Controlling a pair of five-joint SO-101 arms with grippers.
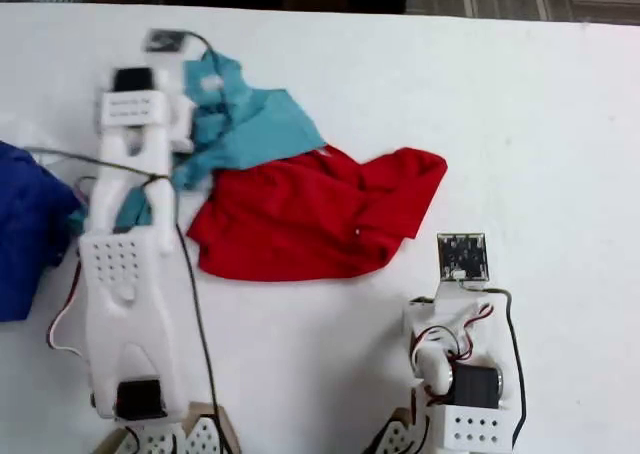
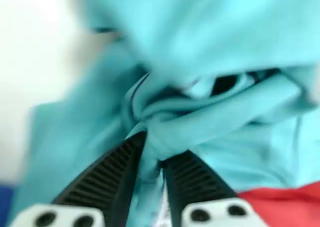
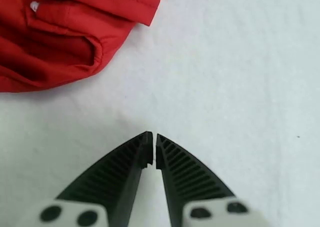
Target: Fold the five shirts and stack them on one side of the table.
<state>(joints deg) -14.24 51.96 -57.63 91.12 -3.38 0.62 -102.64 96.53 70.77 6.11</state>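
A white table (image 1: 540,124) seen from above, with its far edge meeting a darker floor. Three crumpled shirts lie on its left half. A red shirt (image 1: 315,214) is spread out near the middle, with one sleeve stretching toward the right. A teal shirt (image 1: 250,124) lies bunched behind it, nearer the far edge, and touches the red shirt's far border. A dark blue shirt (image 1: 25,229) is heaped at the table's left edge, apart from the red one. The tabletop looks like a finely textured white covering
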